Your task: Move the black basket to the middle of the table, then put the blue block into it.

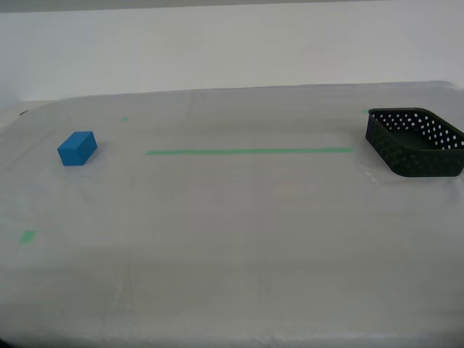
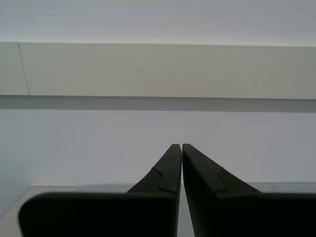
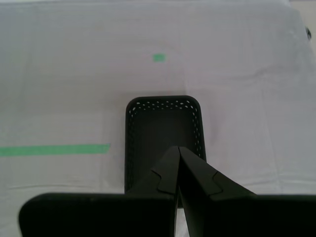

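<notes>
The black basket (image 1: 417, 141) stands empty at the far right of the table (image 1: 232, 239) in the exterior view, just past the end of the green tape line (image 1: 249, 151). The blue block (image 1: 77, 148) lies on the cloth at the exterior view's left. No arm shows in the exterior view. My first gripper (image 3: 178, 148) is shut and empty, hovering above the black basket (image 3: 164, 133), which lies below its fingertips. My second gripper (image 2: 181, 145) is shut and empty, pointing at a blank wall; basket and block are out of that view.
Small green marks sit on the cloth at the near left (image 1: 27, 236) and far left (image 1: 124, 119) in the exterior view. A green mark (image 3: 158, 57) lies beyond the basket and a tape line end (image 3: 54, 149) beside it in the first wrist view.
</notes>
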You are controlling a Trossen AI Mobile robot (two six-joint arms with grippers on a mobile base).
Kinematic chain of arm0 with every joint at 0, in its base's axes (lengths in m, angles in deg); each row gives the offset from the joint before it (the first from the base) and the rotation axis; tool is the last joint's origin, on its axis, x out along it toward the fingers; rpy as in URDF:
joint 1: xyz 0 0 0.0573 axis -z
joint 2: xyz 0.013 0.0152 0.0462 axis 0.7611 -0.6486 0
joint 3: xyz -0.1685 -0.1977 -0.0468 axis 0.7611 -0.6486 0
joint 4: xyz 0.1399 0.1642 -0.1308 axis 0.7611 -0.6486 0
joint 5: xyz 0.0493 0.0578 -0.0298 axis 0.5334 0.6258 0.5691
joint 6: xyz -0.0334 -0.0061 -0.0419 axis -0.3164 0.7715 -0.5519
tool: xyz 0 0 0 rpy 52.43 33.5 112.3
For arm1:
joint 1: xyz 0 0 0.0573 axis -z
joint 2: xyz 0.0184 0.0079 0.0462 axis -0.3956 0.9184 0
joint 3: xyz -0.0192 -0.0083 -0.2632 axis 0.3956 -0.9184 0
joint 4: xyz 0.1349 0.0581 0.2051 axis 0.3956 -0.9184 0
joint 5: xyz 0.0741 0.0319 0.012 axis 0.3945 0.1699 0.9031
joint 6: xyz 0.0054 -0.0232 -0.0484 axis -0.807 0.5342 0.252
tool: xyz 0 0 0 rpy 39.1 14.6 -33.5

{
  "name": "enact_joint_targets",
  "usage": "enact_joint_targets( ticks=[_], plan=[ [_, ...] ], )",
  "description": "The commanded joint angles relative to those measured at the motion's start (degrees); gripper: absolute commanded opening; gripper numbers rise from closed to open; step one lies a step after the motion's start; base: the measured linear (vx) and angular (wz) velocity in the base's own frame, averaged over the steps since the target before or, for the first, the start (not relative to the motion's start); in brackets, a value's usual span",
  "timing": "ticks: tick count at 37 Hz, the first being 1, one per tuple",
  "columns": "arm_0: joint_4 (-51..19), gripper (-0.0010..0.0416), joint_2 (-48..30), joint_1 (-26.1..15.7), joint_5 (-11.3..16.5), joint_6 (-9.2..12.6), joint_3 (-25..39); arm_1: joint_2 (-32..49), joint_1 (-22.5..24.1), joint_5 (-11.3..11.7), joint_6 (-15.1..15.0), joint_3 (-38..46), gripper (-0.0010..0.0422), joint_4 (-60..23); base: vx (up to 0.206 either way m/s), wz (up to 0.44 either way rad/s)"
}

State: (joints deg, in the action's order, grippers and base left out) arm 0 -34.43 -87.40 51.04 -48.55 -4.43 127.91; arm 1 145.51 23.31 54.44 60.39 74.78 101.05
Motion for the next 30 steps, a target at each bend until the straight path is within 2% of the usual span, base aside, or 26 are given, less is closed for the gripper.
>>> enact_joint_targets(
  ticks=[1,9,15,21,23,27,30],
  plan=[
    [-1.9,-0.0001,-2.6,1.0,0.1,-0.5,2.6,0.0,0.0,0.0,-0.1,0.0,0.0000,0.3,0.000,0.000],
    [-7.0,-0.0001,-8.1,4.1,4.2,-1.7,9.2,0.0,0.0,0.0,-0.1,0.0,0.0000,0.3,0.000,0.000],
    [-10.7,-0.0001,-11.6,5.9,4.7,-3.0,13.4,0.0,0.0,0.0,-0.1,0.0,0.0000,0.3,0.000,0.000],
    [-13.7,-0.0001,-15.4,7.5,8.4,-4.2,17.0,0.0,0.0,0.0,-0.1,0.0,0.0000,0.3,0.000,0.000],
    [-14.5,-0.0001,-16.7,7.7,8.6,-4.3,17.8,0.0,0.0,0.0,-0.1,0.0,0.0000,0.3,0.000,0.000],
    [-17.7,-0.0001,-19.8,7.9,8.5,-6.1,19.8,0.0,0.0,0.0,-0.1,0.0,0.0000,0.3,0.000,0.000],
    [-19.7,-0.0001,-22.4,7.9,8.5,-6.6,21.4,0.0,0.0,0.0,-0.1,0.0,0.0000,0.3,0.000,0.000]
  ],
)
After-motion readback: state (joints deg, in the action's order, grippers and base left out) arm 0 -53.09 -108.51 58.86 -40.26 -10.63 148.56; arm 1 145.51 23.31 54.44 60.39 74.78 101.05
